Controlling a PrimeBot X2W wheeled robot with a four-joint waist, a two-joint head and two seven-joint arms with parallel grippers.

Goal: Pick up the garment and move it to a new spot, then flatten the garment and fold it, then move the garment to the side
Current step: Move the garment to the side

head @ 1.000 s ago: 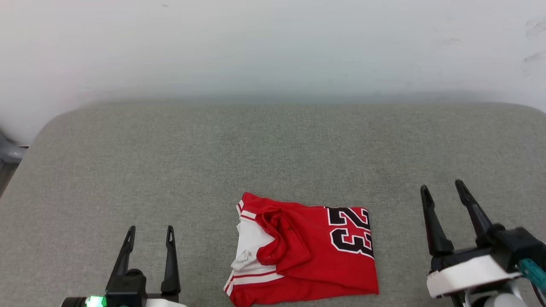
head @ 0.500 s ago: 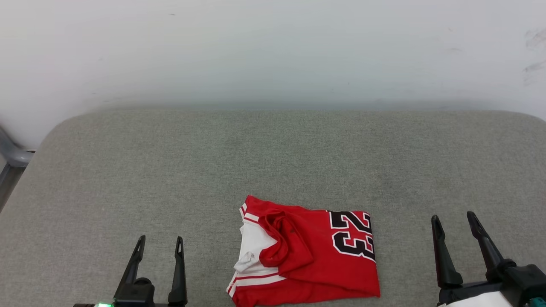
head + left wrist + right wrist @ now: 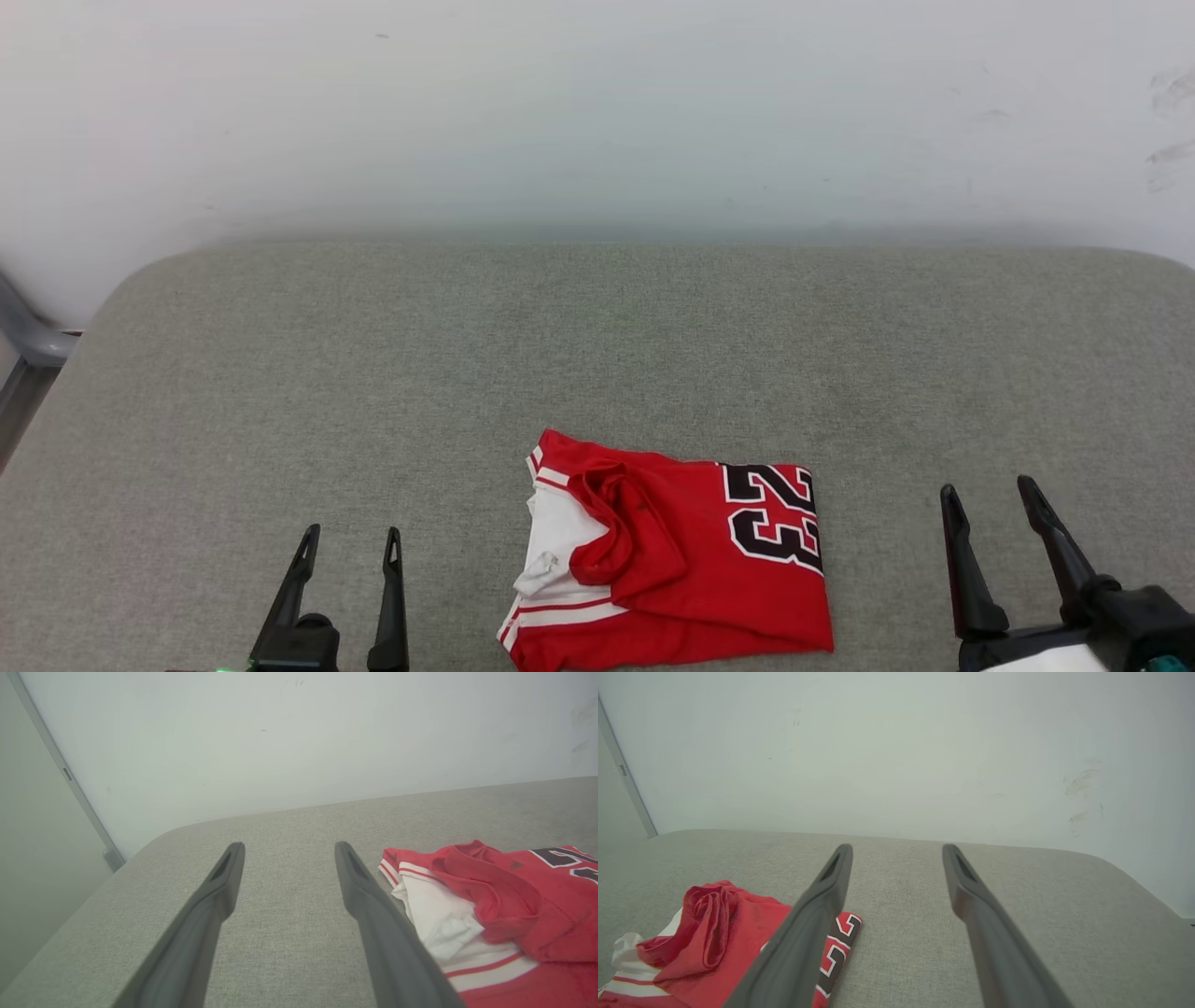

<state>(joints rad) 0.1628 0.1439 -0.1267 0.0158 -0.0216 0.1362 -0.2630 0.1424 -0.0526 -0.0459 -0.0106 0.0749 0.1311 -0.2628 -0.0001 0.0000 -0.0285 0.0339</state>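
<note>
The left gripper (image 3: 352, 534) sits at the front edge of the grey cushion (image 3: 597, 336), left of the middle. Its two dark fingers (image 3: 219, 891) are spread wide with nothing between them but bare fabric, and they point toward the far edge. The right gripper (image 3: 987, 487) is near the front right corner, its jaws equally wide apart and empty, its tips reaching a little farther over the cushion than the left one's. Between the two lies the garment (image 3: 691, 560), a red shirt folded into a rough rectangle against the front edge, slightly right of the middle and clear of both grippers. Its upper layer is red with a black, white-outlined number 23 (image 3: 775, 518) turned sideways at the far right corner of the fold. On the side nearer the left gripper a white sleeve end (image 3: 555, 523) with thin red stripes shows, and beside it a bunched, rumpled ridge of red cloth (image 3: 621, 532) stands up from the flat part. The rest of the cushion stretches back to a pale wall (image 3: 597, 112) along its far edge, faintly scuffed toward the right. A grey metal bar (image 3: 28, 341) shows just off the far left corner.
</note>
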